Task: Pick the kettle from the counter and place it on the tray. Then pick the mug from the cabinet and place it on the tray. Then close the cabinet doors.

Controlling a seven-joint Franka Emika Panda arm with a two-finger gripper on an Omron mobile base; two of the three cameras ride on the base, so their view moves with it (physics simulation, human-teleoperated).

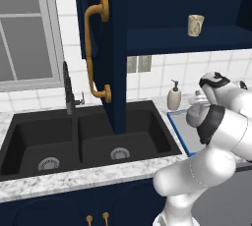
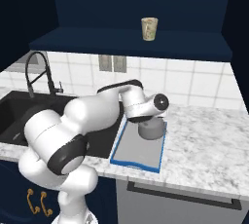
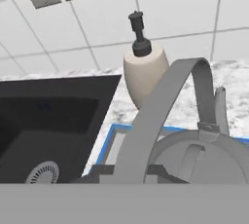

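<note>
Hand view has the claw (image 3: 146, 177) clamped on the kettle (image 3: 194, 155) handle, kettle right under it over the blue-rimmed tray (image 2: 138, 152). Mug (image 2: 149, 28) sits way above on the cabinet (image 2: 131, 43) shelf.

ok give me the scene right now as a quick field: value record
kettle: on the tray, far end, arched handle up
fingers: shut on the kettle handle
tray: on the counter, right of the sink
mug: upright on the cabinet shelf
cabinet doors: open
soap dispenser: by the wall, behind the tray
</note>
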